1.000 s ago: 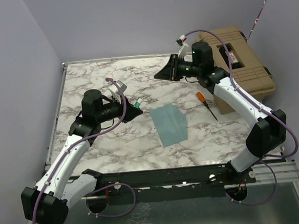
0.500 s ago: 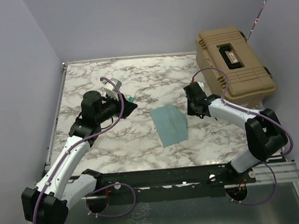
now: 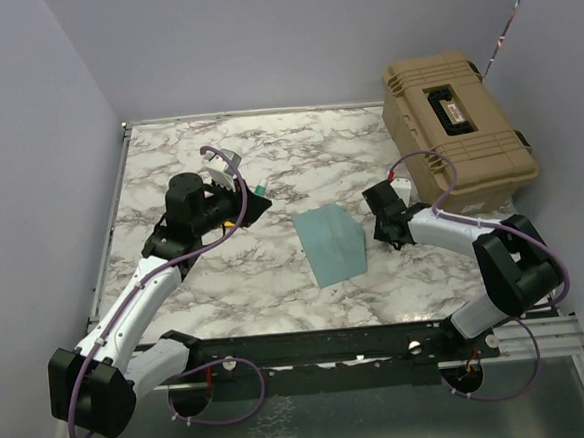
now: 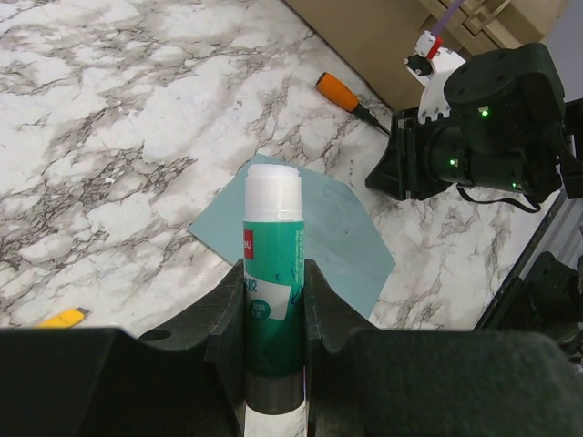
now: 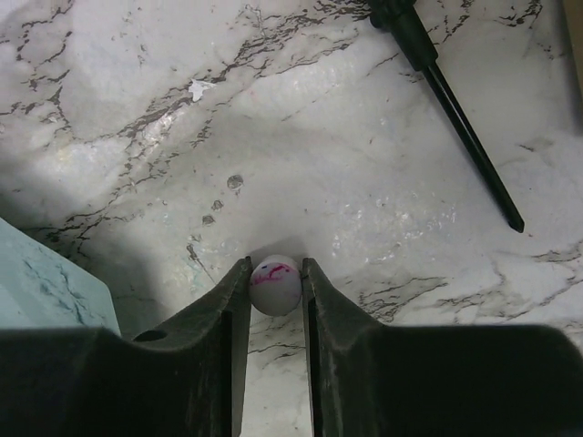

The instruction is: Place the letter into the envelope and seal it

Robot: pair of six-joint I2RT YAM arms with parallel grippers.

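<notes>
The envelope (image 3: 329, 241) is a teal-blue sheet lying flat on the marble table, mid-scene; it also shows in the left wrist view (image 4: 319, 228) and at the left edge of the right wrist view (image 5: 41, 282). The cream letter is not in view. My left gripper (image 3: 254, 199) is left of the envelope, above the table, shut on a green glue stick (image 4: 271, 273) with a white top. My right gripper (image 3: 386, 238) is down at the table just right of the envelope, shut on a small white round object (image 5: 275, 284) with pink marks.
A tan toolbox (image 3: 456, 127) stands at the back right. A screwdriver with an orange handle (image 4: 339, 91) and a black shaft (image 5: 455, 114) lies right of the envelope, close to my right gripper. A small yellow object (image 4: 64, 318) lies on the table under my left arm.
My right arm has swung down from beside the toolbox to the table right of the envelope. My left gripper with the glue stick has shifted slightly toward the back.
</notes>
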